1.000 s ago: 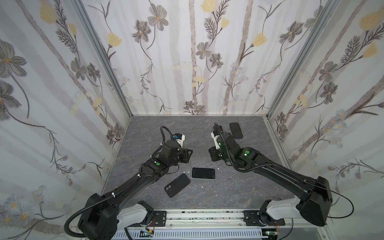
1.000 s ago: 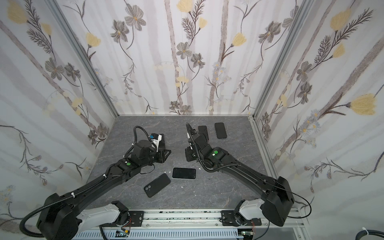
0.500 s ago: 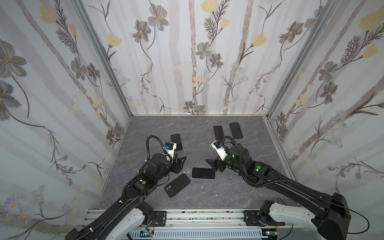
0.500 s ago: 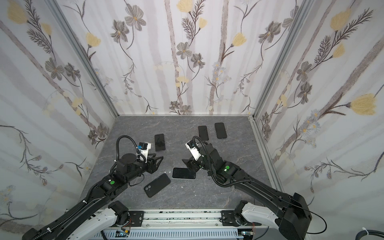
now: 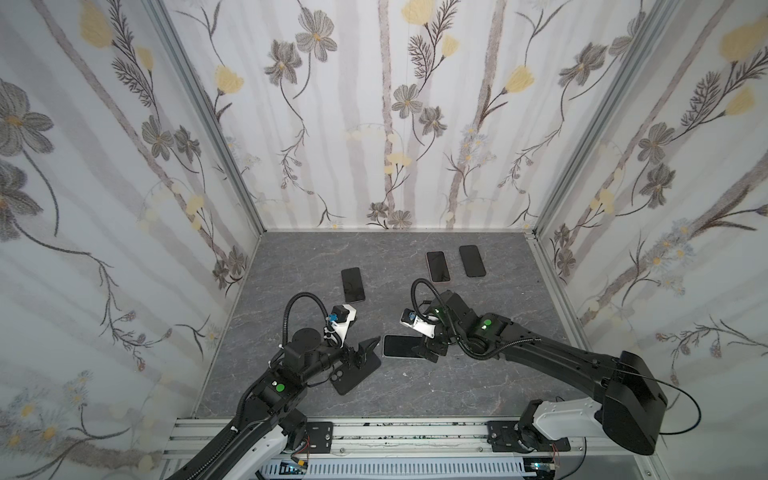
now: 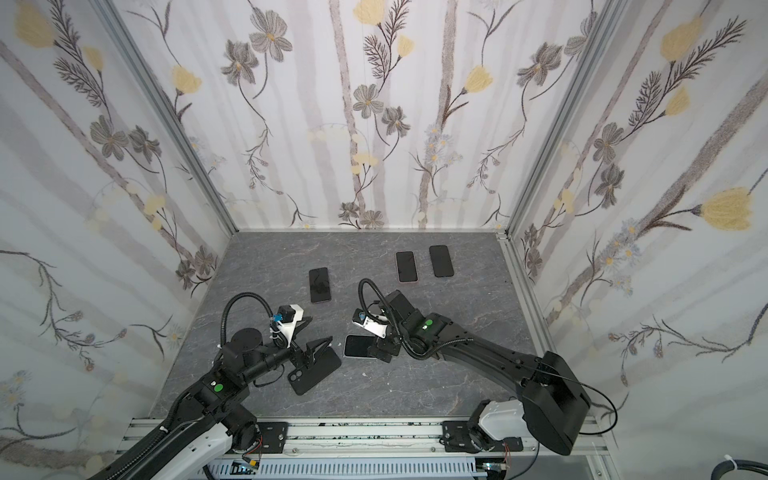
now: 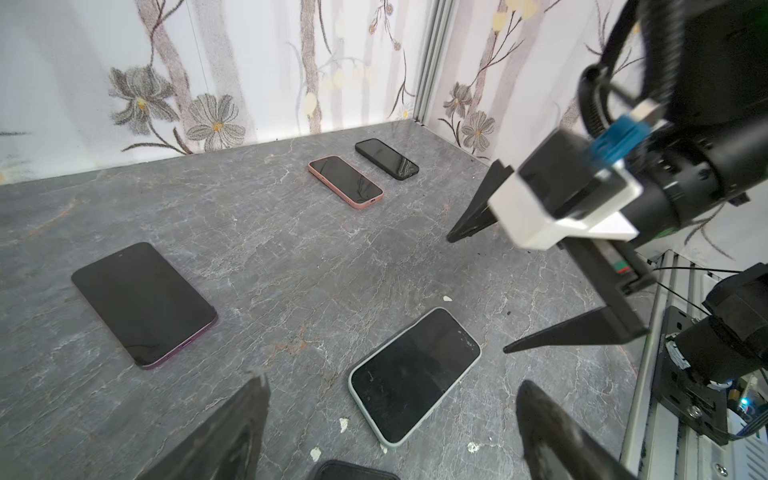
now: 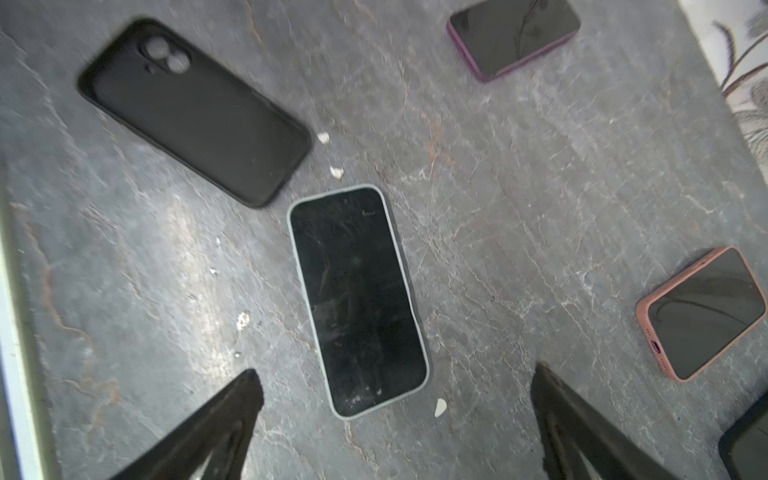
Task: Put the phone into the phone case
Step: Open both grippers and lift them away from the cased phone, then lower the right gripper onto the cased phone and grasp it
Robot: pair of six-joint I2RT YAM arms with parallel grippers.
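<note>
Where floral walls (image 5: 374,104) close three sides, the grey veined floor (image 5: 478,386) carries the phone (image 5: 400,345), face up at centre, the empty case (image 5: 353,380) just beside it at eight o'clock. Both claws are spread, gripping nothing: left gripper (image 5: 368,347) over the case, right gripper (image 5: 430,352) over the phone's three o'clock end. Purple phone (image 5: 353,284), pink phone (image 5: 438,266) and black phone (image 5: 472,260) lie toward twelve o'clock.

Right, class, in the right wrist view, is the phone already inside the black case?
No: the phone lies screen-up on the table, beside the empty black case.
</note>
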